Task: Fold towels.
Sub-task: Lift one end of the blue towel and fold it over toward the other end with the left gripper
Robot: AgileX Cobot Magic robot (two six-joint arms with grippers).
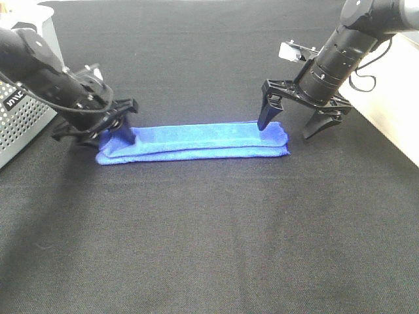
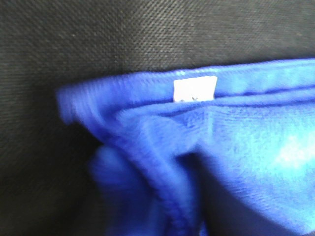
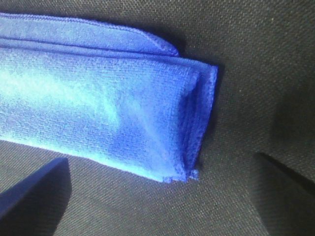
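Though your blue towel [image 1: 196, 140] already lies as a long folded strip, crosswise folds likely remain; right gripper [image 1: 285, 131] stands wide, empty; left gripper [image 1: 98, 136] closing on the towel.

Bright even light; towel [image 2: 236, 147] blurry in left wrist view.

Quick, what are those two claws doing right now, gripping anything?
Left end effector: at the blue towel, left end; closing on it.
Right end effector: open, holding nothing.
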